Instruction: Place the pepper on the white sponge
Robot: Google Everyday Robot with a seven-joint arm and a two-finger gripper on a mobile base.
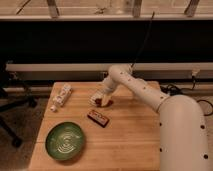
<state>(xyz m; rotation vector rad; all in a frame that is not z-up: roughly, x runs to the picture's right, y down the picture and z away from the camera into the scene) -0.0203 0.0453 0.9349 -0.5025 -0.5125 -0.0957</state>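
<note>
My gripper is low over the back middle of the wooden table, at the end of the white arm that reaches in from the right. The dark reddish pepper shows right at the gripper's tip, on or just above the tabletop. A small off-white patch just left of it looks like the white sponge, mostly hidden by the gripper. I cannot tell whether the pepper rests on the sponge or beside it.
A long white printed bottle lies at the back left. A dark bar with a reddish label lies just in front of the gripper. A green bowl sits at the front left. An office chair stands left of the table.
</note>
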